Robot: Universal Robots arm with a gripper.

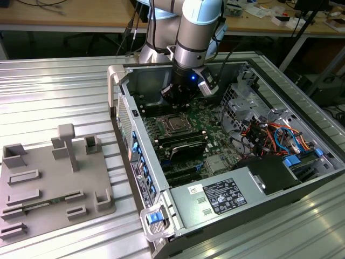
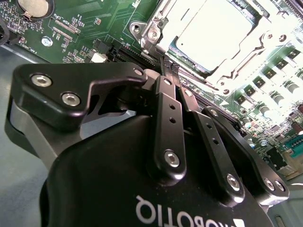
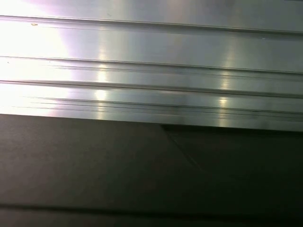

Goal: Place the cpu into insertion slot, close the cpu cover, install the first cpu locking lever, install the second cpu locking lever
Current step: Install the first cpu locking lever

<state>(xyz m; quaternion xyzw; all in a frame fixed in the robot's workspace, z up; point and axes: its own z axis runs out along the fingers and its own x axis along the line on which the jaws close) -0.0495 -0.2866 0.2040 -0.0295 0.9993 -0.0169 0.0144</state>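
The cpu (image 2: 222,33) lies flat in the insertion slot (image 1: 173,123) on the green motherboard, its silver top glaring in the second wrist view. The cpu cover (image 2: 152,32), a silver frame, lies down around the chip's edges. My gripper (image 2: 166,74) is shut, its black fingers (image 2: 165,113) pressed together. The tips sit right at the socket's near edge, by the cover's corner. In the exterior view the gripper (image 1: 176,100) hangs just behind the socket, inside the open computer case. Nothing shows between the fingertips.
The case (image 1: 137,162) lies open on a ribbed metal table (image 1: 59,91). Black memory slots (image 1: 183,145), a white-labelled power supply (image 1: 223,195) and drive cables (image 1: 269,135) crowd around the socket. A grey fixture tray (image 1: 48,183) sits at the exterior view's left. Ribbed metal (image 3: 151,56) shows in the first wrist view.
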